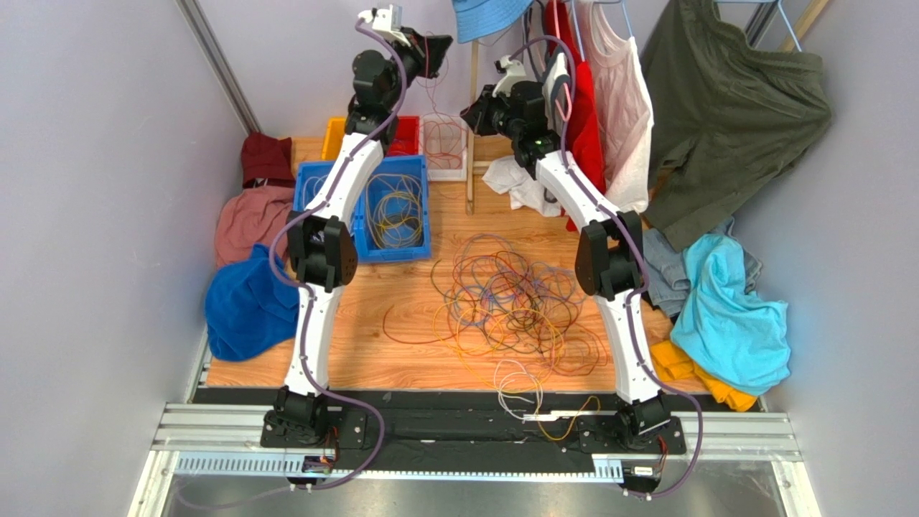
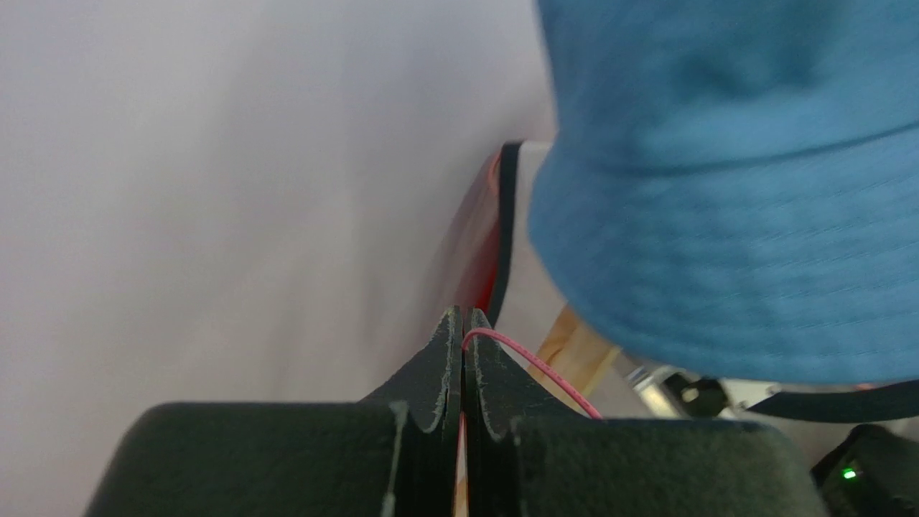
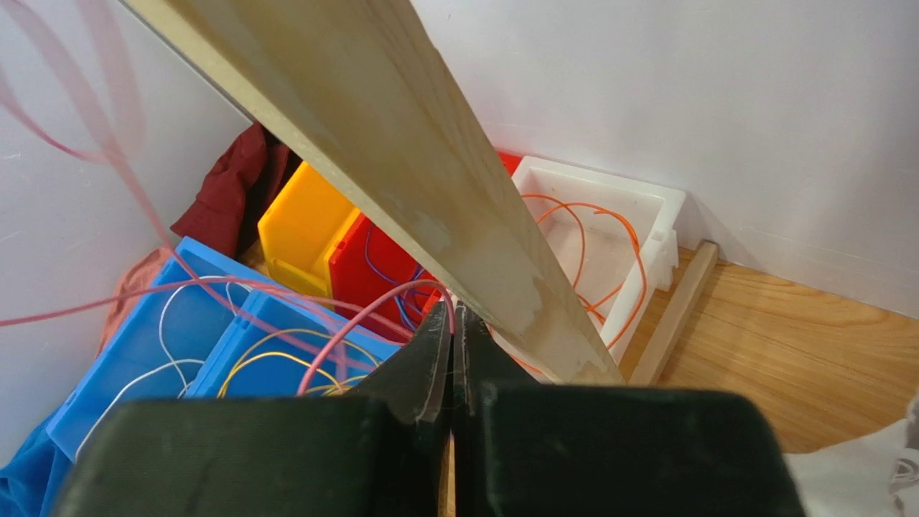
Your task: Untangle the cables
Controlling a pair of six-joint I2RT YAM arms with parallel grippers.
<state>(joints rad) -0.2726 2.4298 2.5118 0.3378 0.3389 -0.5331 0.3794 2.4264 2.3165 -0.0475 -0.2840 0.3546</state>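
Two arms [image 1: 324, 253], four bins [image 1: 394, 255], many cables [image 1: 507, 296]

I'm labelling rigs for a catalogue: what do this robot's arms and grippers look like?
The left arm and right arm have white links, black joints and black bases, with a purple-grey hose along each. The left gripper and right gripper have black, tapered fingers with scuffed edges.

Far desk [image 1: 367, 312]: blue bin [image 1: 388, 256], yellow bin [image 3: 307, 221], red bin [image 3: 367, 264], white bin [image 3: 599, 178].
Overhead: blue bucket hat [image 2: 734, 183].
Sides: teal shirt [image 1: 734, 312], blue garment [image 1: 248, 307].
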